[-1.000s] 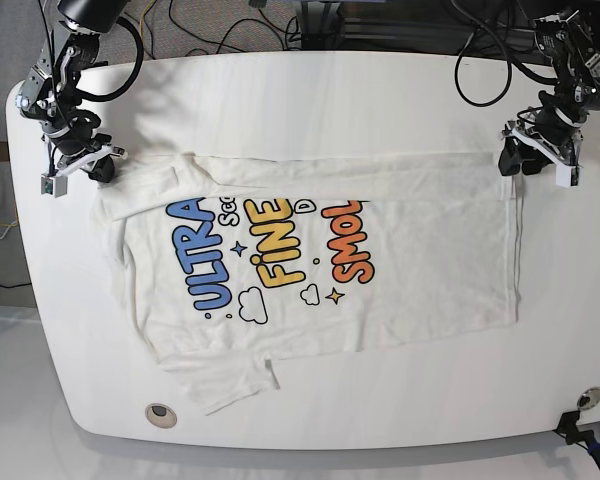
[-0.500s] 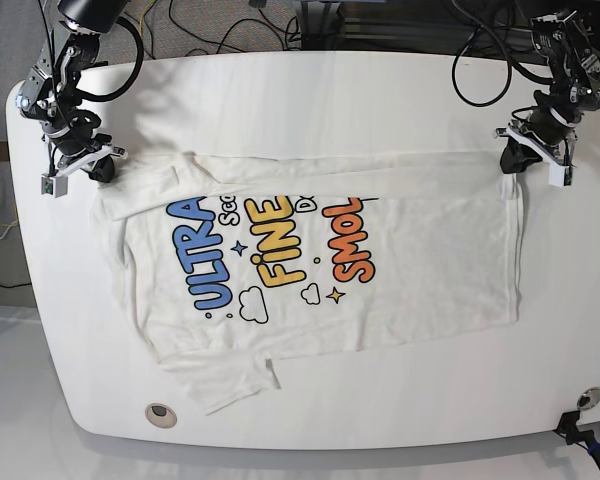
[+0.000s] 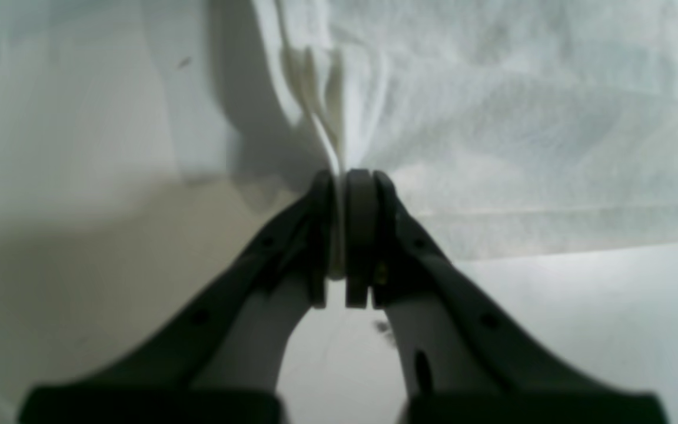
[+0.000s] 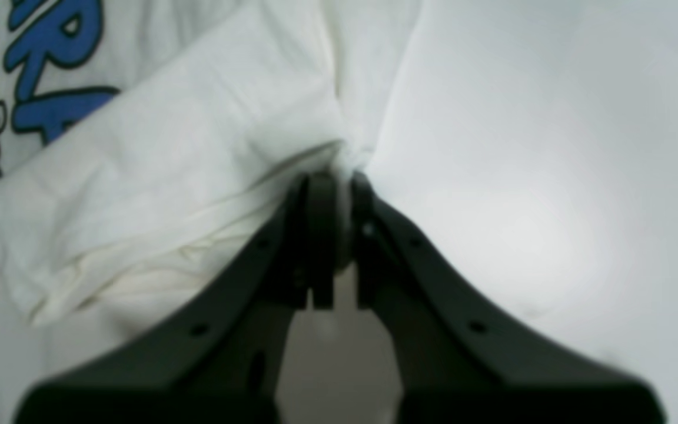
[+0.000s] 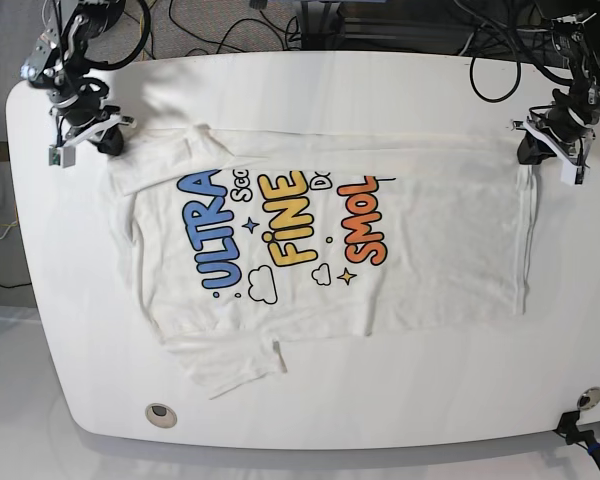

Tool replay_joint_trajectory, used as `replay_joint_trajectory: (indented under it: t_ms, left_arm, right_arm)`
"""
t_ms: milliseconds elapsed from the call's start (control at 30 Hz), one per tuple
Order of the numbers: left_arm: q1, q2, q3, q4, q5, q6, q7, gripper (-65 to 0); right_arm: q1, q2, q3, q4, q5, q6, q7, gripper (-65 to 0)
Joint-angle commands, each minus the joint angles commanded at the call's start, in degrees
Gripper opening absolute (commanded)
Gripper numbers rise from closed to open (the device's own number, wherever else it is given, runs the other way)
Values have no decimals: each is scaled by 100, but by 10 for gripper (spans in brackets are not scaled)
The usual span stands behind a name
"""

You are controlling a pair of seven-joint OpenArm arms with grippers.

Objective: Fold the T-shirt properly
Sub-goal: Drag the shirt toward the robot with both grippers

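White table (image 5: 310, 90) bears the T-shirt (image 5: 430, 240) — left hand (image 3: 345, 235) and right hand (image 4: 333, 229) pinch its far corners.

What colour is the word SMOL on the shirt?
Orange with a dark outline, on the white shirt; SMOL shows best in the base view.

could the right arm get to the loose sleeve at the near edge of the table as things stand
Probably not right now: the right pincer is shut on the T-shirt at the far corner, and the loose sleeve lies well away from it. Nothing blocks the path otherwise.
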Motion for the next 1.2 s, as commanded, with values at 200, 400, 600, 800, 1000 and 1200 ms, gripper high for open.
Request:
replay_joint_trajectory:
  t_ms: [200,400,600,800,1000,1200]
  left_arm:
    - [422,-132,-9,0,-18,0,79,-650]
    - [967,-114,0,9,-26,0,79,-650]
    - [1336,-114,0,9,-26,-9,79,-650]
    - [1662,-105,9,695,0,-9,105,-650]
    - [1679,-114,9,738,0,-9,264,-650]
    - [1679,-141,9,738,0,-9,264,-650]
  right_arm:
    - [-659,-352,0,519,-18,0,0,-650]
    - [-1143,-369,9,571,-9,0,0,-650]
    - [-1503,-193,9,545,-53,0,0,-650]
    - [-1521,-44,18,527,-62,0,0,-650]
    - [-1521,44,9,527,-62,-9,0,-650]
    - [-1521,18,-9,527,-62,-9,0,-650]
